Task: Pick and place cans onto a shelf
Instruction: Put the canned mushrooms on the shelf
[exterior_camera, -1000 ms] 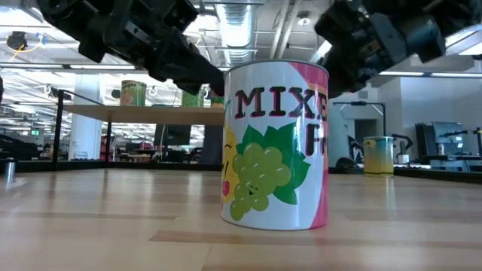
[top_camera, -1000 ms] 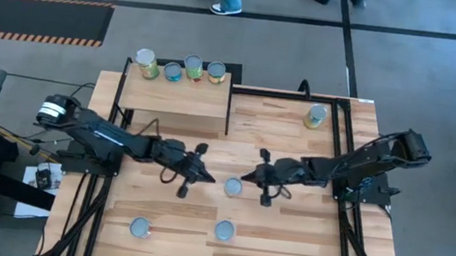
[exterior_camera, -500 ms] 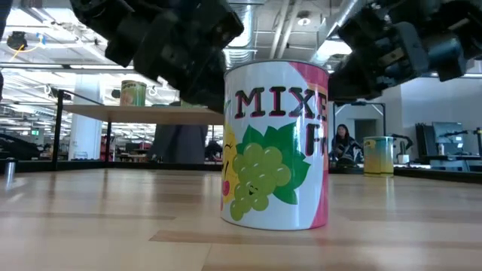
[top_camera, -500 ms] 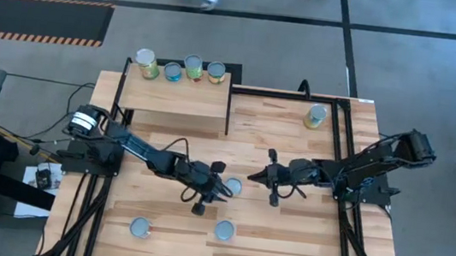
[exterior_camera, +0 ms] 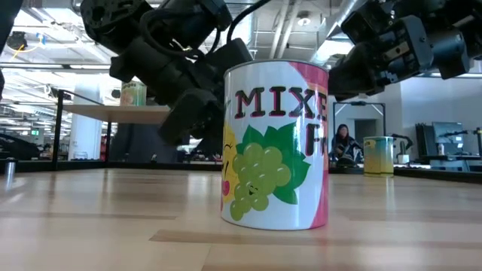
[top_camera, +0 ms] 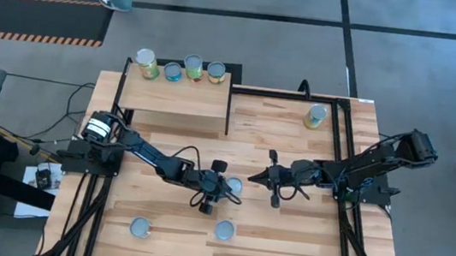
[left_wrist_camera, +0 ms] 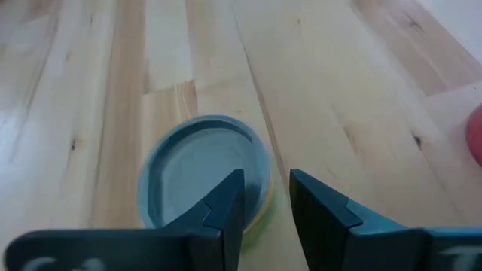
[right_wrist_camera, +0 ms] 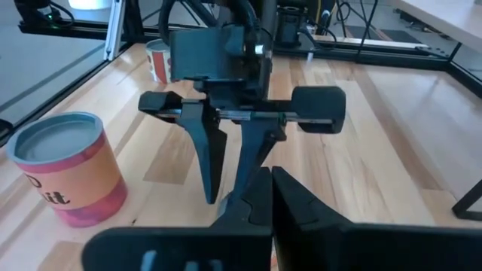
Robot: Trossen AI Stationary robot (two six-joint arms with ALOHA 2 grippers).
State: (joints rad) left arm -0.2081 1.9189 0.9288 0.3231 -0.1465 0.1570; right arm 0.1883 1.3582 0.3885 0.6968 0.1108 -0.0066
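A can with a blue top (top_camera: 235, 185) (left_wrist_camera: 203, 177) stands upright in the middle of the table. My left gripper (top_camera: 213, 188) (left_wrist_camera: 267, 199) (right_wrist_camera: 227, 197) hangs right beside it, fingers slanting down and open. In the left wrist view one fingertip shows over the can's rim, but no touch shows. My right gripper (top_camera: 258, 179) (right_wrist_camera: 265, 184) is shut and holds nothing, hovering just right of that can. The pale shelf (top_camera: 176, 96) at the far left carries several upright cans (top_camera: 193, 66). In the low view the middle can is hidden behind a nearer one.
A fruit-label can (top_camera: 224, 228) (exterior_camera: 275, 147) (right_wrist_camera: 64, 169) stands near the front edge, another (top_camera: 141, 227) left of it, and a yellow-green one (top_camera: 316, 115) at the far right. Black frame rails run along both table sides. People move on the floor beyond the table.
My left gripper has gone toward the table's right and near edges, up to the middle can. It has tipped further down and has opened. My right gripper has drawn back a little toward the right edge. No can has moved.
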